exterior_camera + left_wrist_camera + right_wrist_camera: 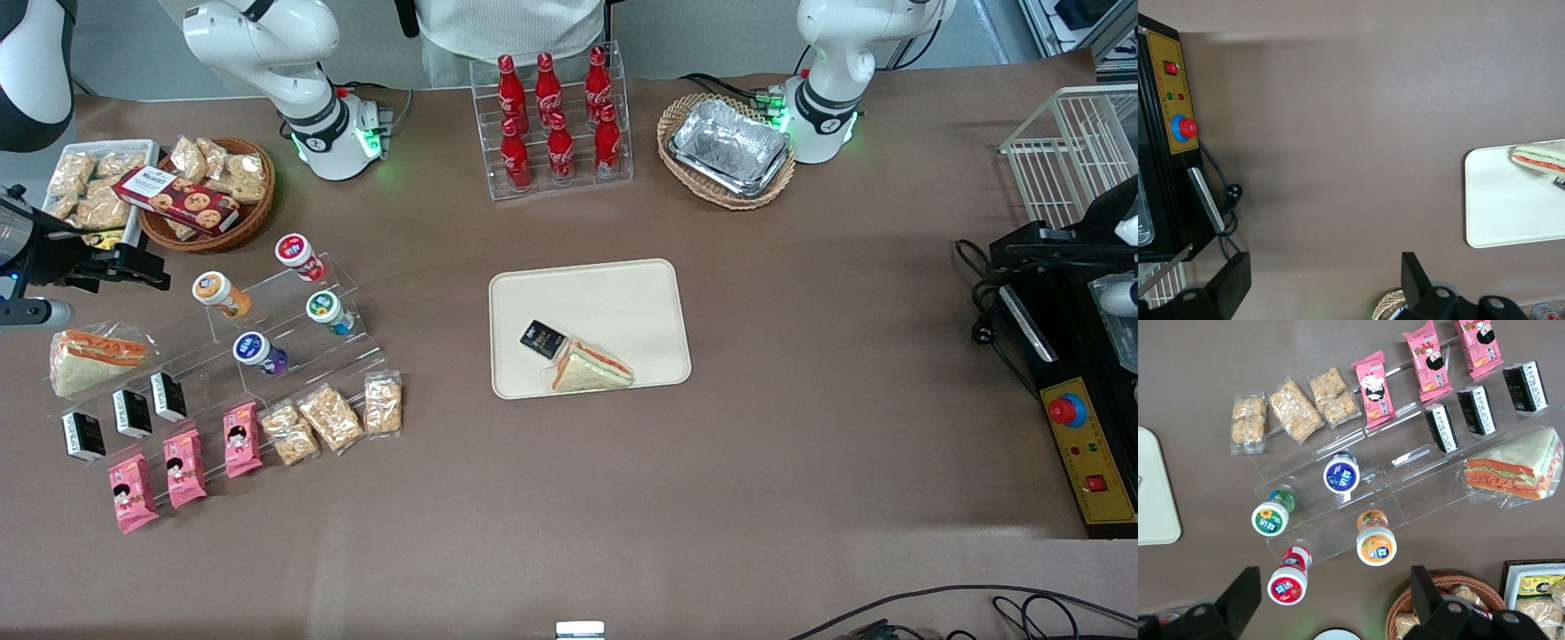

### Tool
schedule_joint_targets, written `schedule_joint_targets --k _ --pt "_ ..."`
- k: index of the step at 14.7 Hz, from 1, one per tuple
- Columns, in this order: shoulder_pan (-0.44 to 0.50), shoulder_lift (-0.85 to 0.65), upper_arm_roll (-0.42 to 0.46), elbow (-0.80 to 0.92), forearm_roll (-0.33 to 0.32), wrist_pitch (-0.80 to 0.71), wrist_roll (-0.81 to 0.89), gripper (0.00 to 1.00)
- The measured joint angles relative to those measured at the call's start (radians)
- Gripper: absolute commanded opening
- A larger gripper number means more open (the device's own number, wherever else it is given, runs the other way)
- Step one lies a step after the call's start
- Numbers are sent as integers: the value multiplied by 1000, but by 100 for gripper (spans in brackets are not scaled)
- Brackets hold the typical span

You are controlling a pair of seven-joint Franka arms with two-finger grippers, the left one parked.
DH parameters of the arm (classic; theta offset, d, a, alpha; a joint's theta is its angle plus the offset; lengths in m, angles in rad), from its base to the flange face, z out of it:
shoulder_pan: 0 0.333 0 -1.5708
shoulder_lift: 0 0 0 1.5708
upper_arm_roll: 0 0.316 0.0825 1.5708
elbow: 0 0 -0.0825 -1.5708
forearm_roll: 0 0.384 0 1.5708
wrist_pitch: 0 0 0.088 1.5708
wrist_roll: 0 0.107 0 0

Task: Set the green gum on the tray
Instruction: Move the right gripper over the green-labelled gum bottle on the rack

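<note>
The green gum [327,311], a white-lidded bottle with a green round label and teal body, lies on a clear acrylic stepped stand; it also shows in the right wrist view [1271,517]. The cream-beige tray [622,293] lies mid-table, and shows in the right wrist view [1151,493] and the left wrist view [1511,207]. It holds a wrapped sandwich [591,366] and a small black packet [542,338]. My right gripper [142,267] [1335,603] hangs open and empty above the table, off toward the working arm's end from the gum, near the wicker basket.
The red-labelled [298,253], orange [220,293] and purple [258,351] bottles share the stand with the gum. Snack packs, pink packets, black packets and a sandwich [93,356] lie nearer the camera. A wicker snack basket [250,223], cola rack [556,120] and foil tray [729,147] stand farther back.
</note>
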Motion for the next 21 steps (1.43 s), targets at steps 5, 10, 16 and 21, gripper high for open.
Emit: schedule_joint_targets --k 5,10,16,21 --pt "16 6 3 0 1 -3 0 100" --pt "25 12 73 -15 3 1 40 100" --pt "43 -95 244 -223 3 162 251 100" --pt "39 -205 239 -407 11 279 250 100"
